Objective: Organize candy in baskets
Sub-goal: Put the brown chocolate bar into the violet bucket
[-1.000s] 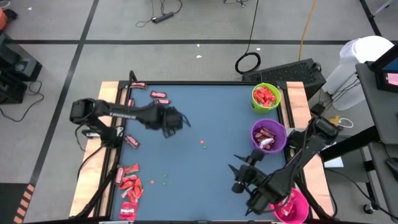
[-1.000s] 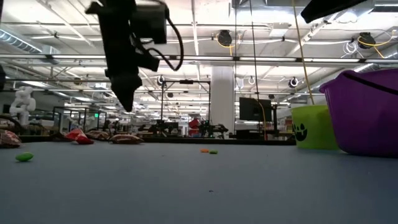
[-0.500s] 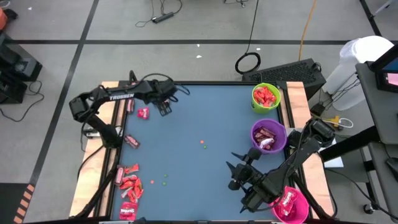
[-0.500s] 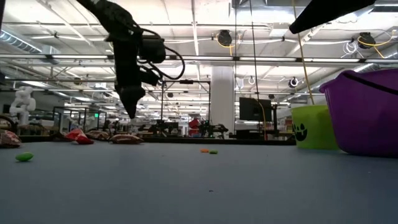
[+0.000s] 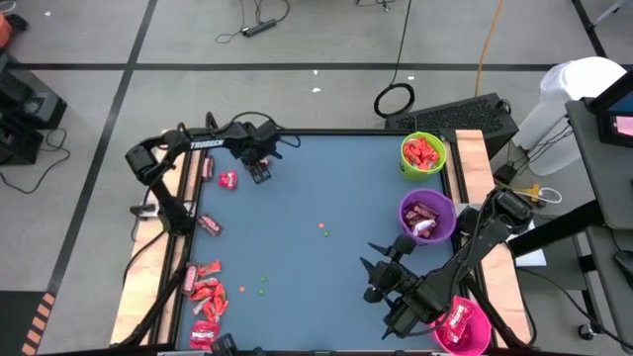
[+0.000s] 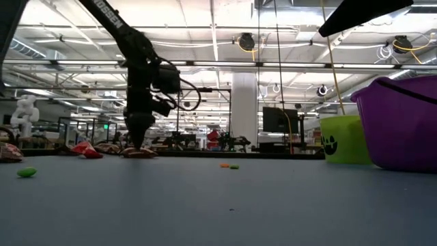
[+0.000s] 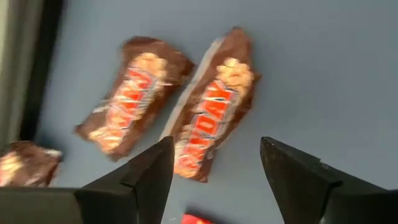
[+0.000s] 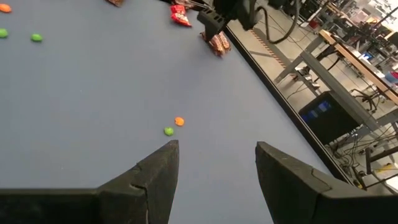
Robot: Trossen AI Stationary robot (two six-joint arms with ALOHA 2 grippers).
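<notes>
Candy (image 5: 207, 295) from overhead: I count a red cluster by the tabletop's (image 5: 326, 277) near-left edge, one pinkish piece (image 5: 227, 180) and dark ones (image 5: 209, 225) farther up, but wrappers overlap and I can't total them. Three baskets line the right side: green (image 5: 422, 154) and purple (image 5: 426, 217) both hold candy, and the pink one (image 5: 460, 326), partly behind the right arm, does too. My left gripper (image 5: 259, 170) hangs at the far-left corner, the right gripper (image 5: 381, 287) beside the pink basket.

Low view: only two baskets show, the purple cut off.

Left wrist: jaws spread, empty, above two brown bars (image 7: 208, 118); a third is cropped.

Right wrist: jaws parted, holding nothing, over bare blue tabletop and two loose dots (image 8: 174, 126).
</notes>
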